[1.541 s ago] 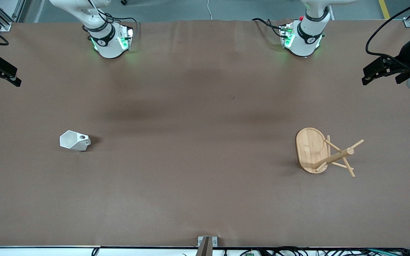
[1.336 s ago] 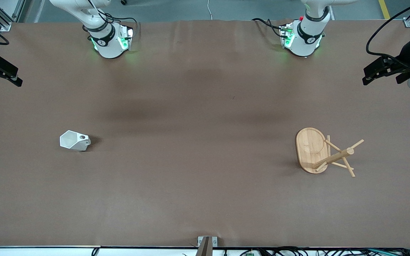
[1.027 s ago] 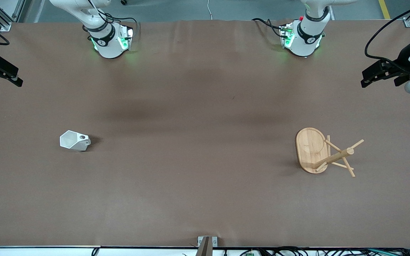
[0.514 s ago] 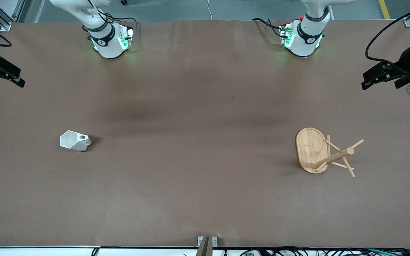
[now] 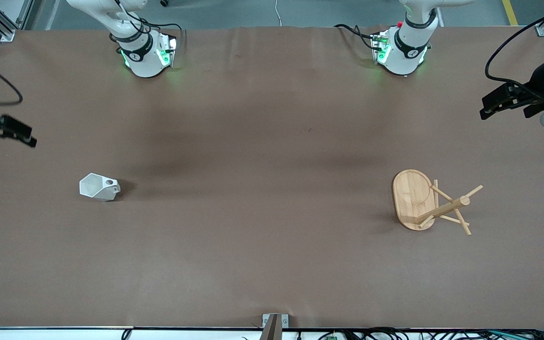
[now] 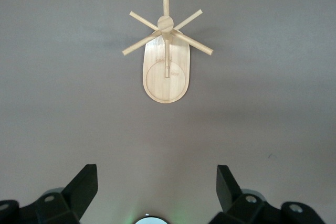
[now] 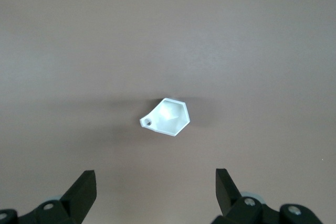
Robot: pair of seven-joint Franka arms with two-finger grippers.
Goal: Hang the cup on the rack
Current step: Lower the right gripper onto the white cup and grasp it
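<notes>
**Cup and rack sitting apart, both grippers hanging at the table's ends**

Across the whole scene, a brown tabletop [image 5: 272,245] is spreading out, bare and matte, with faint creases near the arms' bases. A strip of grey floor is showing above its top edge and cables are running along the edge nearest the front camera.

The rack [image 5: 430,203] is standing toward the left arm's end of the table, its oval bamboo base flat on the tabletop and its thin pegs fanning out from the post. The left gripper [image 5: 508,100] is hanging in the air over that end, with the rack's base [image 6: 165,74] lying ahead of its wrist camera; its jaws are standing wide and holding nothing.

The cup [image 5: 98,187] is sitting upright toward the right arm's end, well apart from the rack, its pierced handle pointing toward the rack's end. The right gripper [image 5: 5,132] is hovering over the table's edge there, looking down on the cup [image 7: 167,116], jaws wide and empty.

No writing is readable.
</notes>
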